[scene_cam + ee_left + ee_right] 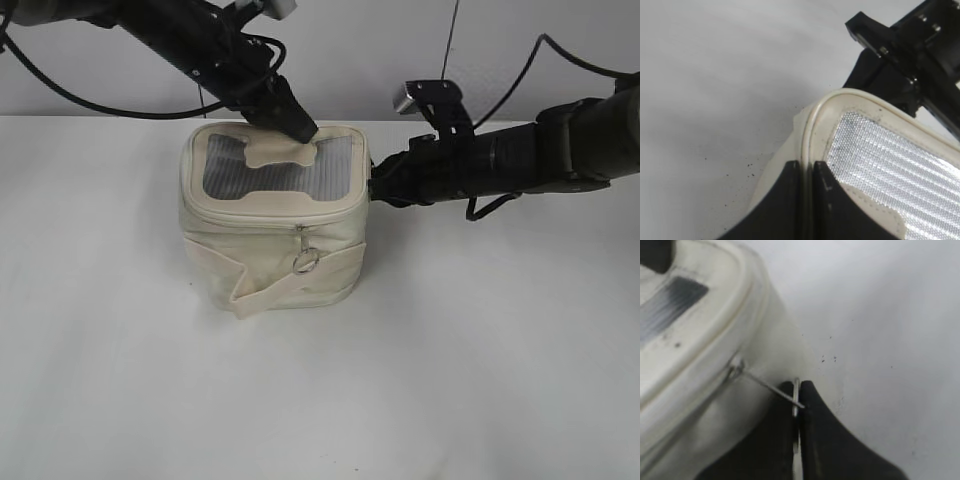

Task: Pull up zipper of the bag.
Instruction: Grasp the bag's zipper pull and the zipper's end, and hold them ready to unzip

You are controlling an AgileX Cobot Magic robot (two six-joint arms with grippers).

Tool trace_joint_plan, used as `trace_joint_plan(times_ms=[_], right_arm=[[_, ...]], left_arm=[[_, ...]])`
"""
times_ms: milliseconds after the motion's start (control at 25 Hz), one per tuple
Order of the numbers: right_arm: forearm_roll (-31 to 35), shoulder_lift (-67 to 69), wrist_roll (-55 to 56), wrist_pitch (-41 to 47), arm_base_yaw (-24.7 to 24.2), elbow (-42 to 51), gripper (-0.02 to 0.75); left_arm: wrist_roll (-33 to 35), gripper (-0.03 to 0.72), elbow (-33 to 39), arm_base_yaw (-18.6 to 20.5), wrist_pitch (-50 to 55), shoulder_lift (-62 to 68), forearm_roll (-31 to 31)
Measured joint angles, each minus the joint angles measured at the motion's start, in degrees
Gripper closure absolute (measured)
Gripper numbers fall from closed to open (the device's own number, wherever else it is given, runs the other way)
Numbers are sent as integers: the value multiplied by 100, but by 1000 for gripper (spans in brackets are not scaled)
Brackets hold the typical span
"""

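While both arms sit at the bag, quick rundown from where I'm standing, left to right:

Left gripper (298, 127): comes down from the upper left onto the back edge of the lid. In the left wrist view its two black fingers (785, 205) are pressed together with the lid's raised cream rim squeezed between them, so it's clamped on the bag's rim.

Bag (262, 245): small boxy cream thing sitting on the white table (120, 380), right under the left gripper and just left of the right one. Grey mesh lid panel (280, 178) on top with a cream tab (275, 152) lying on it, tab end right at the left fingertips. Cream front strap (300, 283) runs slanted across the front.

Zipper (250, 222): cream track round the lid's rim. One slider with a silver ring pull (306, 261) hangs at the front, well apart from both grippers.

Second ring pull (771, 388): on the bag's right side, a thin metal ring stretched out from its slider (736, 365) toward the right gripper.

Right gripper (376, 186): reaches in sideways from the right, tips touching the bag's right side near the top corner. Right wrist view shows its fingers (817, 440) closed with the ring's edge pinched between them.
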Motion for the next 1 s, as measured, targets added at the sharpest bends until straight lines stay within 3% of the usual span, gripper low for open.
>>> trace_joint_plan(times_ms=[360, 800, 920, 1000], right_arm=[[-437, -1281, 351, -109, 5, 1294, 729], [-1639, -2088, 1593, 545, 18, 2099, 729], [-1699, -2173, 1680, 619, 250, 2234, 729], [-1587, -2194, 1692, 537, 665, 2229, 729]], left_arm=[[-198, 647, 0, 0, -7, 0, 0], [-952, 647, 0, -11, -141, 0, 36], [-1147, 647, 0, -21, -180, 0, 40], [-1223, 647, 0, -25, -192, 0, 40]])
